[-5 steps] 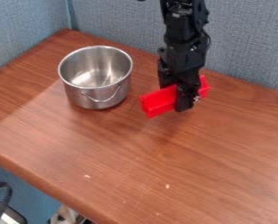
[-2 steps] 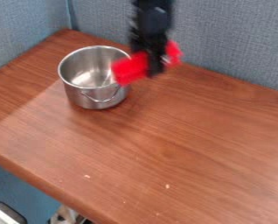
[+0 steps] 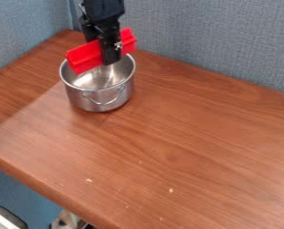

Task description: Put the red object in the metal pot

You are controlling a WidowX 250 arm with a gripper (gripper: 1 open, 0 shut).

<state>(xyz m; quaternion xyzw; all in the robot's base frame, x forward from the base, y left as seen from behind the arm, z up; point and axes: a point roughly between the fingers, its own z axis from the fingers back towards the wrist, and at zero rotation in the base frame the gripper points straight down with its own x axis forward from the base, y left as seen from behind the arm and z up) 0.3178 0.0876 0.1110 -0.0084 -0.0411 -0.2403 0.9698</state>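
The red object (image 3: 95,52) is a bright red long block, held tilted in the air just above the metal pot (image 3: 96,82). My gripper (image 3: 110,52) points straight down and is shut on the red object near its middle, its black fingers crossing the block. The shiny round pot stands on the wooden table at the back left, and its inside looks bare. The block's lower left end hangs over the pot's left rim.
The brown wooden table (image 3: 169,143) stretches to the right and front of the pot. A blue-grey fabric wall (image 3: 216,36) stands close behind the table. The table's front edge runs diagonally at the lower left.
My gripper has carried the red object up and to the left, from beside the pot on its right to above the pot's opening.
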